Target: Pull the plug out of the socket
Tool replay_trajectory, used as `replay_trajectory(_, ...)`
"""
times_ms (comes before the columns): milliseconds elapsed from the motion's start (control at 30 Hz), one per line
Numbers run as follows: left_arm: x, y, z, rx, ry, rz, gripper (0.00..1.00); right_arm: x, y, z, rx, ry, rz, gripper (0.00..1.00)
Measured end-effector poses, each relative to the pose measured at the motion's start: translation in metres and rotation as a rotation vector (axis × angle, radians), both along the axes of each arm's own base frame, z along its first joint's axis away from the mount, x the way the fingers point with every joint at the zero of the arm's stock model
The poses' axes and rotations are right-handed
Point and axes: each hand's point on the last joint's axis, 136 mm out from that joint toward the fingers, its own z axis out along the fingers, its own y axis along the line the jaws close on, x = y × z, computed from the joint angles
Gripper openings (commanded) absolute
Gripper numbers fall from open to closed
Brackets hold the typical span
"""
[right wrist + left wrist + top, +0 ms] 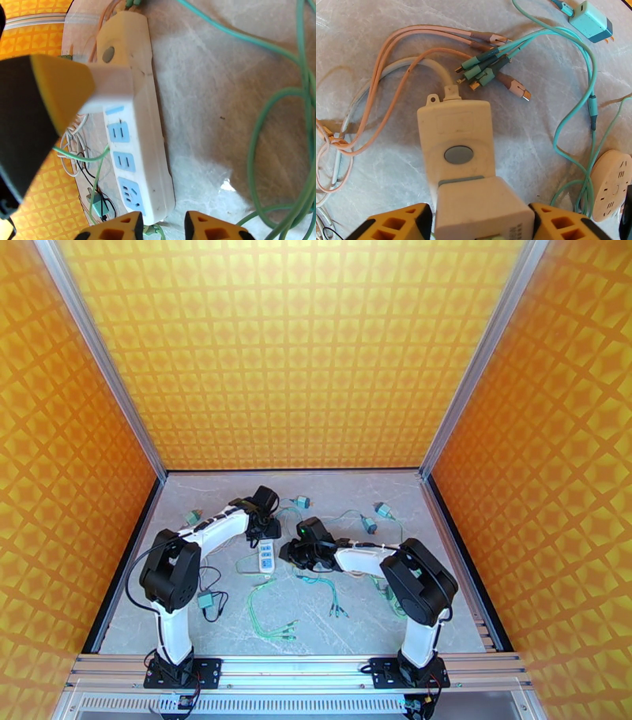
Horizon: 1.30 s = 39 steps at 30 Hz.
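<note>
White plug (484, 205), print unreadable, clasped by left gripper (480, 218) on socket strip (136, 118); right gripper (164, 224): cannot tell.

Bare surface (213, 130) is left open along one long side of the power strip (146, 158); its switch end is hemmed in by tangled teal cables (474, 63) and pink cables (434, 29).

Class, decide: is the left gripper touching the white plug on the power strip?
Touching. In the left wrist view the left gripper has both fingers flush against the sides of the white plug, with no gap.
</note>
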Motion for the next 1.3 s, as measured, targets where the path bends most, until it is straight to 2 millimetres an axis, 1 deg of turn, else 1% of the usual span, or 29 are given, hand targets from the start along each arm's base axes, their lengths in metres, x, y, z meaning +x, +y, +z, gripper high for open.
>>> replay_trajectory(100,0.0,0.001,-0.001,0.005,0.001,0.001,0.53,0.004,0.003,0.005,0.029,-0.009,-0.005,0.34)
replay_trajectory(167,0.0,0.001,-0.001,0.009,0.002,0.002,0.47,0.006,0.006,0.006,0.051,-0.014,-0.005,0.34)
replay_trajectory(267,0.0,0.001,0.0,0.013,0.001,0.002,0.43,0.01,0.011,0.003,0.083,-0.008,-0.009,0.34)
replay_trajectory(400,0.0,0.001,0.0,0.015,0.0,0.002,0.42,0.015,0.019,-0.008,0.127,0.017,-0.022,0.35)
replay_trajectory(600,-0.001,0.0,0.0,0.016,0.0,0.0,0.42,0.021,0.028,-0.019,0.176,0.041,-0.039,0.35)
replay_trajectory(800,-0.001,-0.001,0.0,0.021,-0.004,0.001,0.4,0.03,0.037,-0.019,0.218,0.054,-0.053,0.35)
replay_trajectory(1000,-0.001,-0.001,0.0,0.03,-0.008,0.005,0.39,0.031,0.04,-0.023,0.235,0.083,-0.057,0.33)
replay_trajectory(1300,-0.001,-0.001,0.001,0.04,-0.003,0.005,0.38,0.031,0.039,-0.028,0.196,0.11,-0.049,0.29)
